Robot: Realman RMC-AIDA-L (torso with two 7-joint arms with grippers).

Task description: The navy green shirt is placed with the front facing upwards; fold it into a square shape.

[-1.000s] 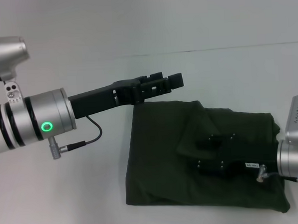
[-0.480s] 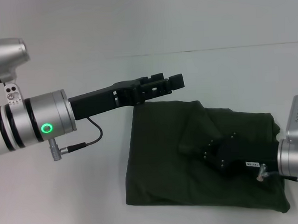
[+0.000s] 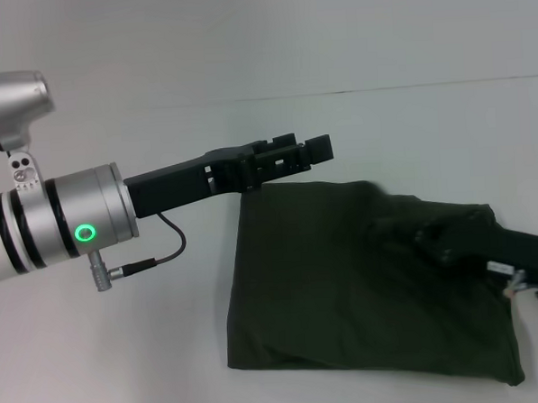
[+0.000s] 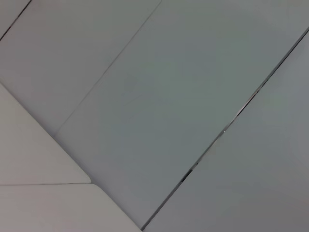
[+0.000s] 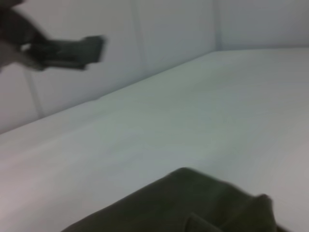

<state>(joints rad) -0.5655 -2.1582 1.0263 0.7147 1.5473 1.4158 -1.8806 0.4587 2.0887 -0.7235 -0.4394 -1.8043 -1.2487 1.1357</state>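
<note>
The navy green shirt [image 3: 345, 279] lies folded into a rough rectangle on the white table, plain side up, no lettering showing. Its edge also shows in the right wrist view [image 5: 183, 203]. My right gripper [image 3: 433, 238] is blurred and hovers over the shirt's right part, with its arm coming in from the right edge. My left gripper [image 3: 302, 150] is held in the air just beyond the shirt's far left corner, apart from the cloth. It shows far off in the right wrist view [image 5: 72, 50].
The white table [image 3: 124, 354] spreads to the left of and beyond the shirt. A white back wall [image 3: 260, 39] rises behind it. The left wrist view shows only pale panels [image 4: 154, 96] and seams.
My right gripper has drawn back to the right from the middle of the shirt, and the cloth there lies flatter. The left arm has not moved.
</note>
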